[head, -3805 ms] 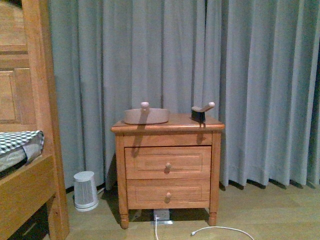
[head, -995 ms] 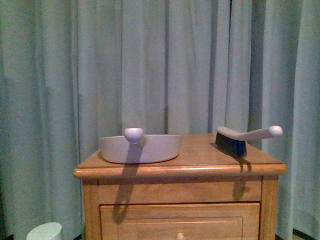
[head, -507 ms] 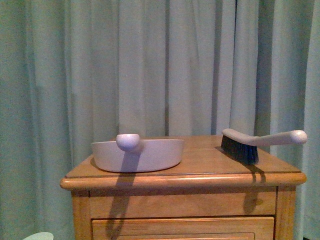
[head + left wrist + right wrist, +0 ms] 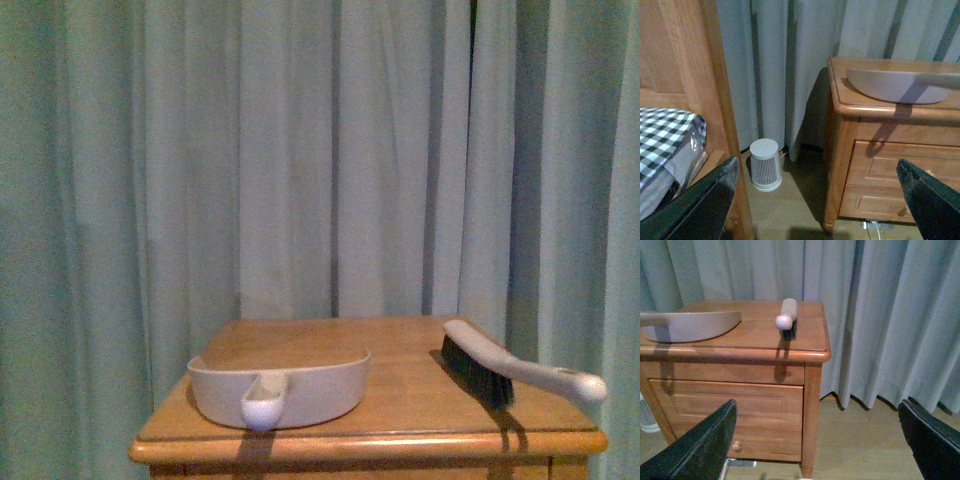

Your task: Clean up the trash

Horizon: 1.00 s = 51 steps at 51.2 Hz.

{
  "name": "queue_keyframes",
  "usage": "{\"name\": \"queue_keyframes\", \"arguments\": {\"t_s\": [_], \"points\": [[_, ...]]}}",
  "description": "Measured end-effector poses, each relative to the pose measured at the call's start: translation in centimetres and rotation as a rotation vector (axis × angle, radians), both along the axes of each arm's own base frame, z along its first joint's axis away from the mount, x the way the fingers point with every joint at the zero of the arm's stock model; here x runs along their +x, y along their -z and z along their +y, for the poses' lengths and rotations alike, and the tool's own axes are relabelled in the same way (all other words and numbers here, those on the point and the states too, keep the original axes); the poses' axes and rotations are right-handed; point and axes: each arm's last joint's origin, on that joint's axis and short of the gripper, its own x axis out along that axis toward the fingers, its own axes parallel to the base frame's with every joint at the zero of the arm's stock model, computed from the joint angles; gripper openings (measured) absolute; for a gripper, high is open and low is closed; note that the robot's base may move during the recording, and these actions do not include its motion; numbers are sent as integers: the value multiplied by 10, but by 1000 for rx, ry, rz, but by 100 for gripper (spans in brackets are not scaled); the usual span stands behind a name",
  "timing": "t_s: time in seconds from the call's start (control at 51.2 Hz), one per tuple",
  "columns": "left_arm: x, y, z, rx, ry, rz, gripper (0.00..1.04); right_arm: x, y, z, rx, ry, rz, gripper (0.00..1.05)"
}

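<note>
No trash shows in any view; it may be hidden inside the dustpan, whose inside I cannot see. The beige dustpan [image 4: 300, 385] lies on the left of the wooden nightstand [image 4: 400, 440], handle toward me. A hand brush [image 4: 490, 365] with dark bristles lies on the right. My left gripper [image 4: 816, 165] hangs open in front of the nightstand's left corner, level with the drawers, holding nothing. My right gripper [image 4: 816, 407] is open and empty near the right front leg. The left wrist view shows the dustpan [image 4: 890, 85], and the right wrist view shows the brush [image 4: 787, 315].
Grey curtains [image 4: 300, 150] hang close behind the nightstand. A small white ribbed appliance [image 4: 765, 165] stands on the floor left of it. A wooden bed frame [image 4: 715, 100] with checked bedding [image 4: 665, 135] is further left. Bare wood floor [image 4: 865, 440] lies to the right.
The front view has come closer and risen, so I now look down on the nightstand top. The dustpan and brush sit lower in the frame and have not shifted on the top.
</note>
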Motion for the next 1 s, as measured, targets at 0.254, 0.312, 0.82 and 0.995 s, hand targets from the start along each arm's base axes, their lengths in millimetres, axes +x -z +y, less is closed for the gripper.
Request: {"name": "queue_keyframes", "arguments": {"t_s": [0.254,0.312,0.82,0.995], "points": [[0,0,0,0,0,0,97,0,0,0,0,0,0,97],[0,0,0,0,0,0,97,0,0,0,0,0,0,97],[28,-27,-12,-123,213,248,97,0,0,0,0,0,0,97],[66,-65,-27,-27,217,339,97,0,0,0,0,0,0,97]]}}
